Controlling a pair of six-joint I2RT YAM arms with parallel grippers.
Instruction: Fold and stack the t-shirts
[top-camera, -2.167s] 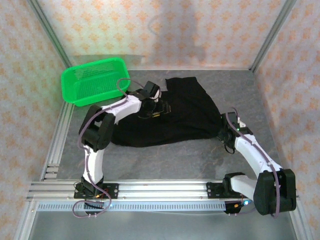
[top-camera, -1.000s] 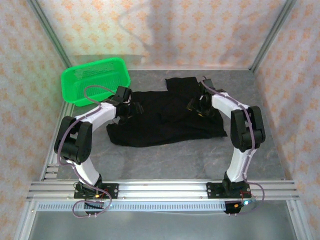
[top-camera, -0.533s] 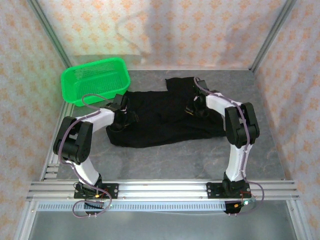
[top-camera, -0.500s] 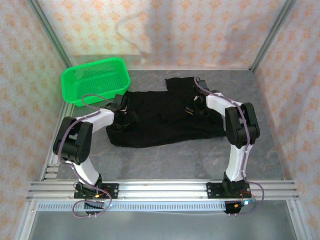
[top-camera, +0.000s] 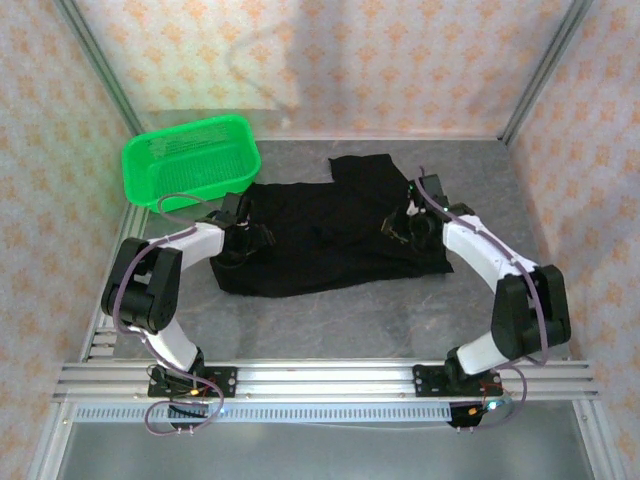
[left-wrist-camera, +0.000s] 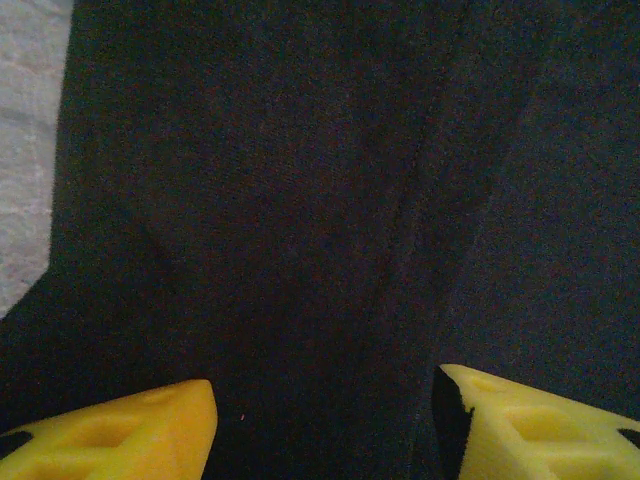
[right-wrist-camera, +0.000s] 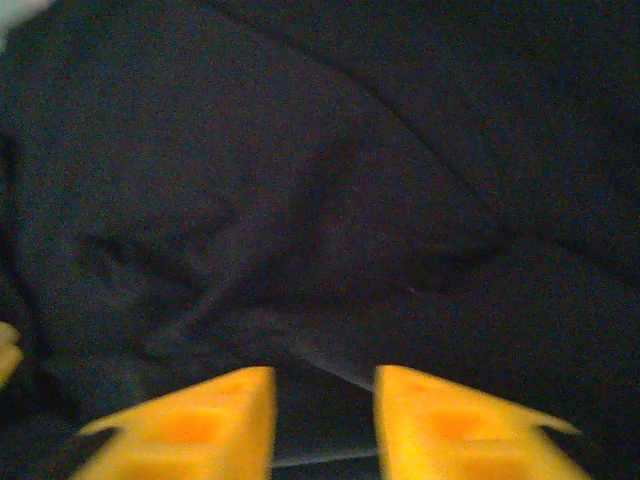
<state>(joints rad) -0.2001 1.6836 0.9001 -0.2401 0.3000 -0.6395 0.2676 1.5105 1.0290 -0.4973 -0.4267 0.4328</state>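
- Black soft cloth t-shirts (top-camera: 330, 240) are lying in one rumpled sheet on the grey stone-patterned table (top-camera: 350, 320), filling its far middle. A flap is reaching toward the far edge. I cannot tell how many garments are in there.
- Left end effector (top-camera: 243, 240) is sitting over the cloth's left part. In the left wrist view its (left-wrist-camera: 325, 420) yellow fingertips are standing wide apart, open, with nothing between them but flat fabric.
- Right end effector (top-camera: 400, 225) is working over the right part. In the right wrist view its (right-wrist-camera: 325, 420) yellow fingertips are showing a narrower gap, open, with a creased fold running just ahead of them.
- Handling, my read: light, limp, zero stiffness. It is going to drape and drag rather than slide as a unit, and whatever is lifted is going to sag between the two grip points.
- Thin, so a pinch is needing a raised ridge or an edge; flat spots are giving the fingers nothing to bite.
- Best holds, as I'm judging it: hem or shoulder corners, one per arm, well apart, so the fold line is forming straight.
- Texture: matte fine knit, no print, with shallow ridges and creases catching the light.
- Bright green plastic mesh basket (top-camera: 190, 160) is sitting rigid at the far-left corner, just beside the cloth's left end.
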